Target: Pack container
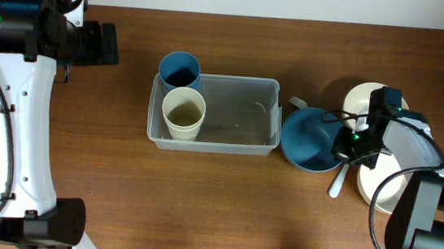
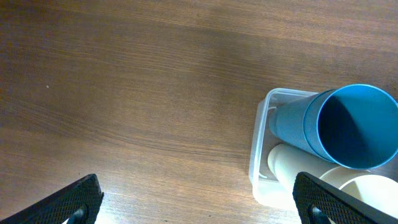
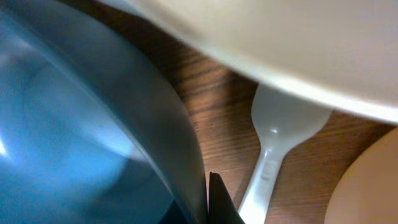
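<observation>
1. The container (image 1: 237, 140) sits mid-bench with its long side running left to right. A blue cup (image 1: 180, 70) and a cream cup (image 1: 183, 113) stand in its left end. The rest of it is bare, so I'd say packing is started but nowhere near done.
2. Everything not yet packed is off to the right:
   - a blue bowl (image 1: 309, 139) just beside the container's right wall
   - a cream bowl (image 1: 365, 97) at the back and another cream bowl (image 1: 379, 189) nearer the front
   - a white fork (image 1: 296, 103) behind the blue bowl
   - a white spoon (image 1: 336, 181) between the blue bowl and the front cream bowl
3. My right jaws are clenched at the blue bowl's right rim. The wrist view shows one finger (image 3: 217, 202) tight against the outer wall, so I reckon I've got the rim pinched.
4. My left jaws are spread wide with nothing in them, hanging over bare bench left of the container.
5. Stuff in the way:
   - The spoon lies right next to the bowl I'm on, so it could get dragged along.
   - The cups hog the left end, so the bowl has to land on the right, and it looks like a snug fit across.
</observation>
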`<state>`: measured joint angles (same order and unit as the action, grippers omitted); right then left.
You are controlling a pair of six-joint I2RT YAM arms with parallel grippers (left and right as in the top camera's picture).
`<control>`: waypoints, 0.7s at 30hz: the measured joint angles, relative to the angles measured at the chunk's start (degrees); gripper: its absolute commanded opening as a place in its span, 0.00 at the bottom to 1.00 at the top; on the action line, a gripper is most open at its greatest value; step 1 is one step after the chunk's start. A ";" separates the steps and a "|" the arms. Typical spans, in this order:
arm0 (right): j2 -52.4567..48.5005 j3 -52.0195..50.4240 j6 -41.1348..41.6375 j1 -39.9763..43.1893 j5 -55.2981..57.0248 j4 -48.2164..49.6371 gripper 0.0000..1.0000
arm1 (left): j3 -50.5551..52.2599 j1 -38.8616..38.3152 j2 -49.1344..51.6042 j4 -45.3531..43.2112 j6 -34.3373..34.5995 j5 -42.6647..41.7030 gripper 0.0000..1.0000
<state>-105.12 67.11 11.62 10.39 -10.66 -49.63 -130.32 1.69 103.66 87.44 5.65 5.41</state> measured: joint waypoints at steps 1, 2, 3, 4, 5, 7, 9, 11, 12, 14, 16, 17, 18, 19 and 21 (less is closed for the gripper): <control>0.00 0.00 -0.07 0.20 0.00 -0.39 0.04 | 0.00 0.00 0.00 0.00 0.00 0.00 1.00; 0.00 0.02 -0.02 0.42 0.00 -0.70 0.04 | 0.00 0.00 0.00 0.00 0.00 0.00 1.00; 0.04 0.09 -0.07 0.87 0.00 -1.25 0.04 | 0.00 0.00 0.00 0.00 -0.02 0.00 1.00; 0.07 0.22 -0.02 1.29 0.00 -1.68 0.04 | 0.00 0.00 0.00 -0.02 -0.02 0.00 1.00; 0.07 0.46 -0.04 1.68 0.00 -2.12 0.04 | 0.00 0.00 0.00 0.00 -0.02 0.00 1.00; 0.22 1.18 -0.11 2.60 0.02 -2.89 0.04 | 0.00 0.00 0.00 0.00 0.00 0.00 1.00; 0.92 2.03 -0.24 3.19 0.02 -3.54 0.04 | 0.00 0.00 0.00 0.00 0.00 0.00 1.00; 1.73 2.60 -0.44 3.30 -0.02 -4.13 0.04 | 0.00 0.00 0.00 0.00 0.00 0.00 1.00; 2.08 2.80 -0.50 3.30 -0.09 -4.24 0.04 | 0.00 0.00 0.00 0.00 0.00 0.00 1.00; 2.89 3.41 -0.87 3.30 -0.74 -4.44 0.04 | 0.00 0.00 0.00 0.00 0.00 0.00 1.00; 3.19 4.11 -1.14 3.30 -1.27 -4.98 0.04 | 0.00 0.00 0.00 0.00 0.00 0.00 1.00; 3.30 4.39 -1.16 3.30 -1.36 -5.09 0.04 | 0.00 0.00 0.00 0.00 0.00 0.00 1.00; 3.32 4.61 -1.20 3.30 -1.49 -5.22 0.04 | 0.00 0.00 0.00 0.00 0.00 0.00 1.00; 3.32 4.76 -1.25 3.30 -1.51 -5.29 0.04 | 0.00 0.00 0.00 0.00 0.00 0.00 1.00; 3.32 4.79 -1.33 3.30 -1.53 -5.49 0.04 | 0.00 0.00 0.00 0.00 0.00 0.00 1.00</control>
<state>-101.80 71.90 10.28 13.69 -12.19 -55.11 -130.32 1.69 103.66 87.44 5.65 5.41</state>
